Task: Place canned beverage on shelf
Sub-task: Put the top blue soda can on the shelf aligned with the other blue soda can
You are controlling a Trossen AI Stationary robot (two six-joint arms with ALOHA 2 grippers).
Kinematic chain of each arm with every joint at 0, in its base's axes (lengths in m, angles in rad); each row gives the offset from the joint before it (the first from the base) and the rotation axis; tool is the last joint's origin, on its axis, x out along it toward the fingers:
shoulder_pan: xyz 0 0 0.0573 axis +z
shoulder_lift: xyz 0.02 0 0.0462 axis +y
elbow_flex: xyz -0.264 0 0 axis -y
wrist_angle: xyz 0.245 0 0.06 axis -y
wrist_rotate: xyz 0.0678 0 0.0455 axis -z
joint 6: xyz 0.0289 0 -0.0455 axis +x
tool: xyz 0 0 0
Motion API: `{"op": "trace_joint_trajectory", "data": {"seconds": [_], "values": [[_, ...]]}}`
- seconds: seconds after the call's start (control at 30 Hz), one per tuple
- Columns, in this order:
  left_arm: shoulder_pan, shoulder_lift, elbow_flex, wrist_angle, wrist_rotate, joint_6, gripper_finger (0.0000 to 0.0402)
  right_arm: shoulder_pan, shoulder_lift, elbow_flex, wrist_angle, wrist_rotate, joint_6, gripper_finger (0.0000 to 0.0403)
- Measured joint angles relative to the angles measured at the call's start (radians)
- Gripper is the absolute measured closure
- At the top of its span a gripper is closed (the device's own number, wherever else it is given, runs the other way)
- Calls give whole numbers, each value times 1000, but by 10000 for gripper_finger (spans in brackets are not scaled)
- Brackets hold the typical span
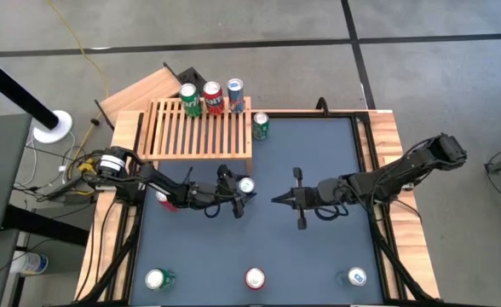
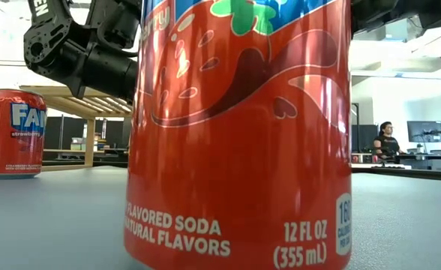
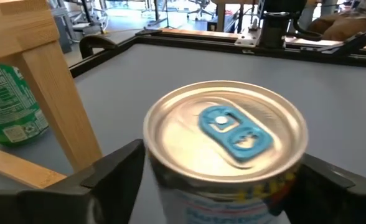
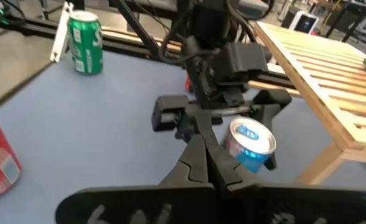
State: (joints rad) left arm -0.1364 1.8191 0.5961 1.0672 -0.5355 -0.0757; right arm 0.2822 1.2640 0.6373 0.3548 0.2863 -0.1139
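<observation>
Bracketing a blue-tabbed can (image 3: pixel 225 127), left end effector (image 1: pixel 236 195), fingers apart either side. Shelf (image 1: pixel 201 130) just beyond it. Right end effector (image 1: pixel 278 199) opposite, fingers together.

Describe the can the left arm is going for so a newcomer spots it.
Start at the shelf. Just off its front right corner, mid-table, the left claw straddles a can. It alone has a blue pull tab and fingers either side.

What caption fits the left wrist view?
Left hand straddling a blue-tabbed can beside the shelf.
</observation>
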Motion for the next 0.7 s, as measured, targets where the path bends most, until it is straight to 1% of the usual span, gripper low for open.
{"op": "trace_joint_trajectory", "data": {"seconds": [0.17, 0.27, 0.43, 0.53, 0.6, 0.7], "values": [[0, 0, 0, -4, 46, 3, 166, -6, 0, 0, -40, 0, 0, 403], [2, 0, 0, 0, 100, 5, 193, -5, 0, 0, -45, 0, 0, 403], [-1, 0, 0, 24, 251, 15, 192, -2, 0, 0, -68, 0, 1, 403], [0, -9, -1, 32, 330, 31, 176, -2, 0, 0, -71, 0, 10, 403], [1, -25, -1, 37, 391, 35, 169, -2, 0, 0, -74, 0, 17, 403], [2, -61, -1, 35, 502, 74, 171, -2, 0, 0, -74, 1, 19, 403]]}}
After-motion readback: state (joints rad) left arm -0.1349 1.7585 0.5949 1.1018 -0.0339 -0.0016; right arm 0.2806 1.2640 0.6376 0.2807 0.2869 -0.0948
